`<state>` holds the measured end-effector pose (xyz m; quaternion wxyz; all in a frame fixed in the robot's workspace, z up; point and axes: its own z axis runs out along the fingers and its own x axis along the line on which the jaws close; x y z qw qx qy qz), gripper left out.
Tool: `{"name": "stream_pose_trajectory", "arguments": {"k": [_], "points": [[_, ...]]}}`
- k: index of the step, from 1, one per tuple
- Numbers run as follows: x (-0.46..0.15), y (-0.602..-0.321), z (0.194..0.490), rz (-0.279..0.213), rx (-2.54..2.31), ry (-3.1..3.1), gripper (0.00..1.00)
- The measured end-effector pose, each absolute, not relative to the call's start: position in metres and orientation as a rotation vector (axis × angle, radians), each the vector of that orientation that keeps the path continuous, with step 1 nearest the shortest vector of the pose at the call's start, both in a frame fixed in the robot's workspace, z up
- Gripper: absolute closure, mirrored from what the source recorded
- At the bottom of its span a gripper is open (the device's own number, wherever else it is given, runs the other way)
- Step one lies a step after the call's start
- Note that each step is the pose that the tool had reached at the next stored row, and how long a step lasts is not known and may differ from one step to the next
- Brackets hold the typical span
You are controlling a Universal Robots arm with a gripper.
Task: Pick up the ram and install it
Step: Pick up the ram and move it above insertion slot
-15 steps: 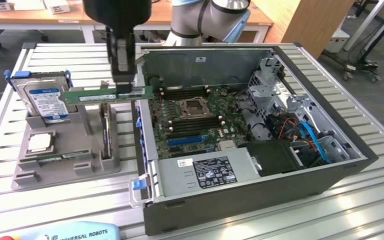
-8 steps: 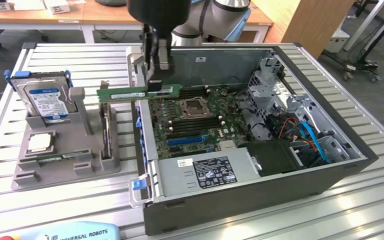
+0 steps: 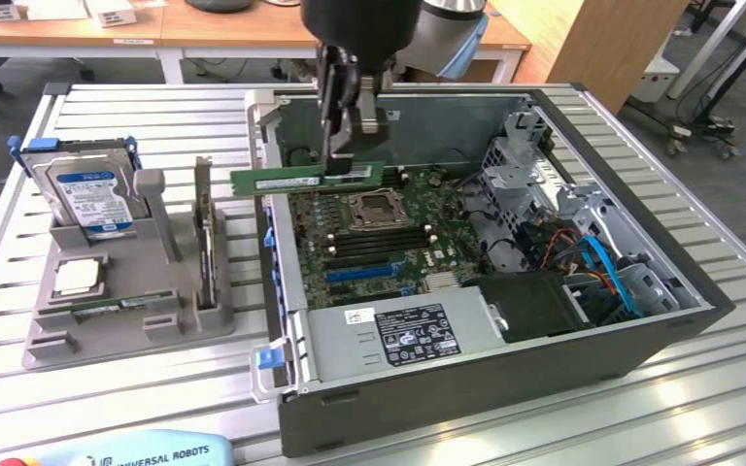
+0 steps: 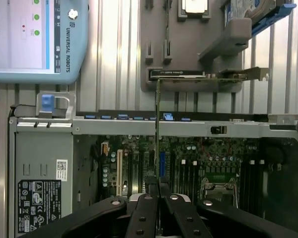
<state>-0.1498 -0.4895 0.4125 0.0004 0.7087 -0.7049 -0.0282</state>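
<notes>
My pincer (image 3: 350, 160) is clenched on the ram (image 3: 283, 181), held level. Beneath it I see the open case's motherboard (image 3: 347, 254).

Arm (image 3: 457, 39): mine comes in from above, wrist (image 3: 360, 19) upright.
Gripper (image 3: 347, 165): points straight down.
Fingers (image 3: 337, 116): pressed close, clamping the ram (image 3: 302, 179) by its upper edge, near its end at the exterior view's right.
Hold: ram level, edge-on between my fingertips.

Exterior high oblique over case (image 3: 503, 383); wrist close above same motherboard (image 3: 347, 254).
</notes>
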Motion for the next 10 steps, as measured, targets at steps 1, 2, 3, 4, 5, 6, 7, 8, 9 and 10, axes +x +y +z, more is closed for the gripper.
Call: {"name": "stream_pose_trajectory", "arguments": {"k": [1,2,3,4,5,6,7,8,9,10], "points": [[-0.146,-0.490,0.413,-0.088,2.226,-2.214,0.88],[-0.142,-0.489,0.412,-0.089,2.226,-2.214,0.88],[-0.139,-0.489,0.412,-0.089,2.226,-2.214,0.88],[-0.135,-0.489,0.412,-0.089,2.226,-2.214,0.88],[-0.131,-0.489,0.412,-0.089,2.226,-2.214,0.88],[-0.128,-0.489,0.412,-0.088,2.226,-2.214,0.88],[-0.124,-0.489,0.412,-0.089,2.226,-2.214,0.88],[-0.121,-0.489,0.412,-0.089,2.226,-2.214,0.88],[-0.117,-0.489,0.412,-0.089,2.226,-2.214,0.88],[-0.113,-0.490,0.412,-0.089,2.226,-2.214,0.88]]}}
